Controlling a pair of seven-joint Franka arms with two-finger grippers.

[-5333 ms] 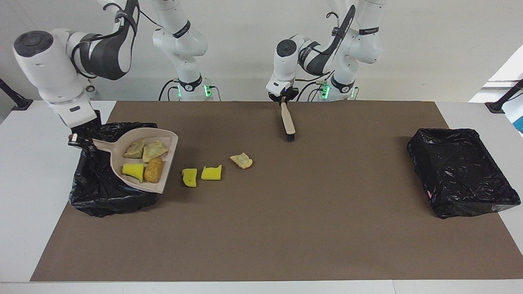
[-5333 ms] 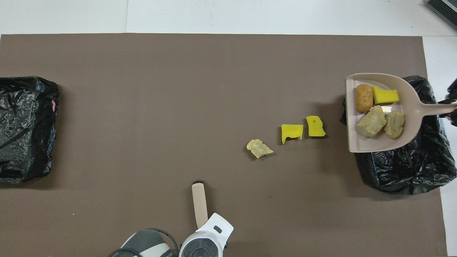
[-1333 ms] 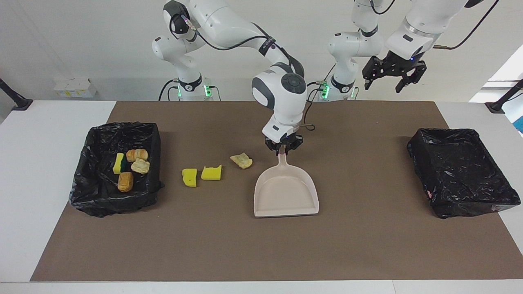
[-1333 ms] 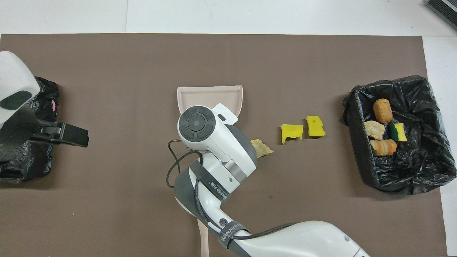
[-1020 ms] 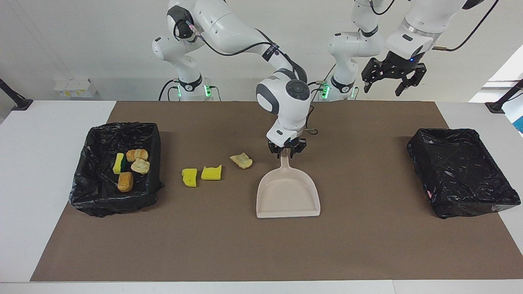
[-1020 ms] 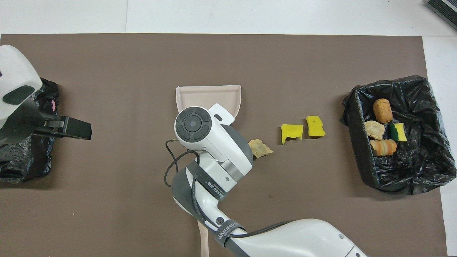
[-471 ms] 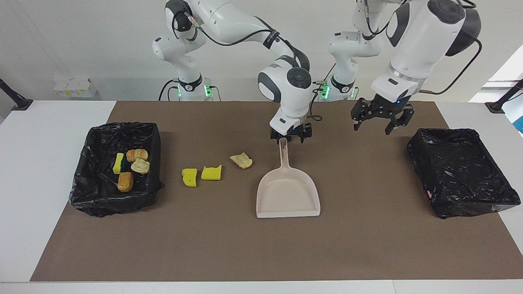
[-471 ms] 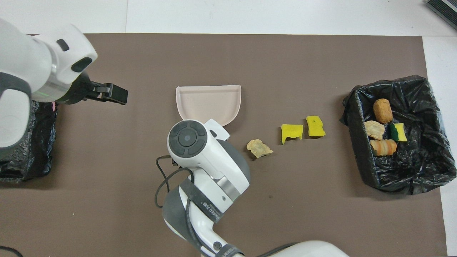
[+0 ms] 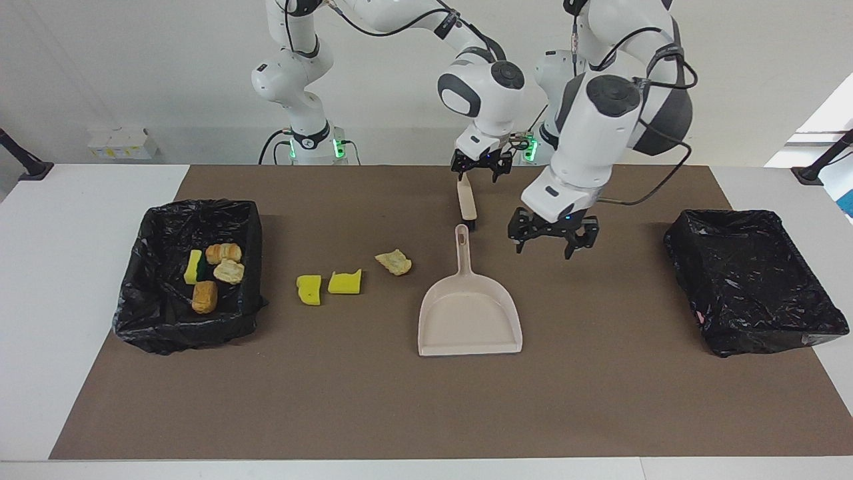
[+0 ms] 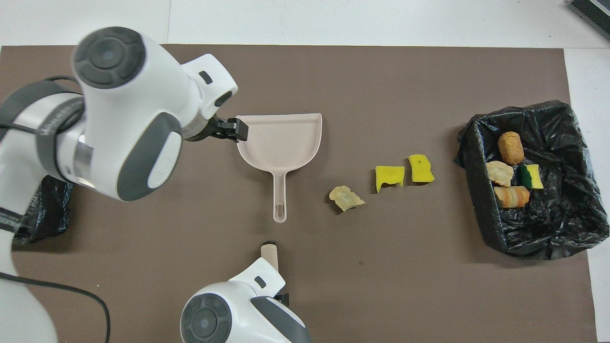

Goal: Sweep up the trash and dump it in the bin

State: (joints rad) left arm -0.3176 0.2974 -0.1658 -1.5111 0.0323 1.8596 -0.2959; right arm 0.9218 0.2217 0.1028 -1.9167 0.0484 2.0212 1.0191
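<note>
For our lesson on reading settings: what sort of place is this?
Probably a robotics lab: two arms fixed at a table with a brown mat, a dustpan, staged sponge and bread scraps, and bag-lined bins.

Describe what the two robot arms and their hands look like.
Both arms are glossy white with dark grey joint sections and round dark grey caps. Black cables run along them, and a band carries lettering too small to read. The left hand and the right hand are black, and green lights glow at both bases.
</note>
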